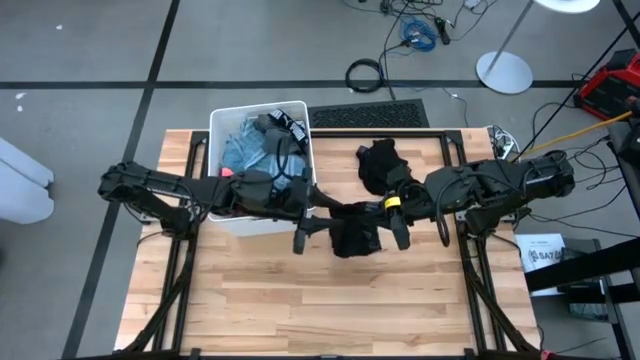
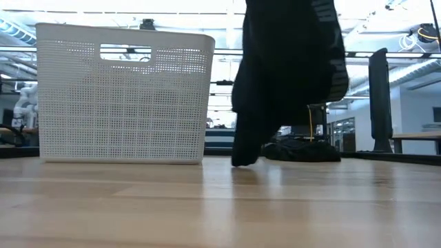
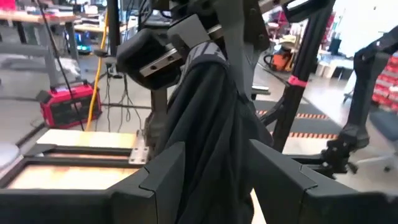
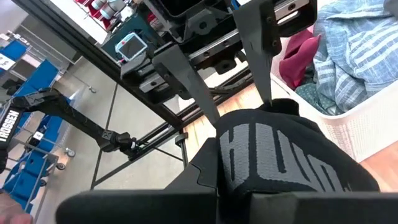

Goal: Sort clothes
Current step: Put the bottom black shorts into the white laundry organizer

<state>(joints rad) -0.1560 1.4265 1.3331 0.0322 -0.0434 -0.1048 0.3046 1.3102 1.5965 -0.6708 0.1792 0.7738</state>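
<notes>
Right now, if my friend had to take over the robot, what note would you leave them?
Right pincer: shut on a black garment, held up over the table beside the bin.
Left pincer: open, its fingers on either side of the hanging garment, not gripping.
Another black garment lies on the table behind them.
The bin holds more clothes, blue striped and red among them.
Done, it seems: one black piece set out.
Left: place the held one, then sort what is in the bin.
</notes>
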